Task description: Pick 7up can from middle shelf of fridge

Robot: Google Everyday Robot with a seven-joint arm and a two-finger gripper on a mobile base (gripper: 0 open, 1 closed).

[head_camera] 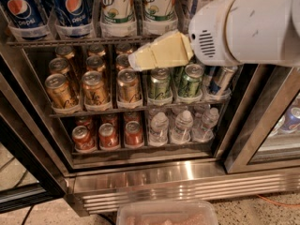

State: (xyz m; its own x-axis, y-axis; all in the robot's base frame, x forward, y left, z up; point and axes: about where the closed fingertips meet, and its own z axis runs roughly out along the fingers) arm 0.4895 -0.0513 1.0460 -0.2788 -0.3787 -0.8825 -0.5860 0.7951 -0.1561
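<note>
Two tall white-and-green 7up cans (pixel 117 7) (pixel 159 4) stand side by side on the middle shelf (pixel 70 41), a wire rack with a steel front rail, at the top of the view. Their tops are cut off by the frame. My gripper (pixel 140 59), cream-coloured on a big white arm (pixel 243 25), reaches in from the right. It points left and its tip sits just below the shelf rail, under the gap between the two 7up cans and apart from both. It holds nothing that I can see. The fridge (pixel 164 182) has a ribbed steel base.
Tall blue Pepsi cans (pixel 23 8) (pixel 72 6) stand left of the 7up cans. The rack below holds short gold cans (pixel 61 90) and short green cans (pixel 160 86). Lowest are red cans (pixel 108 135) and water bottles (pixel 180 125). A door post (pixel 243 139) is at right, a plastic tub (pixel 166 213) on the floor.
</note>
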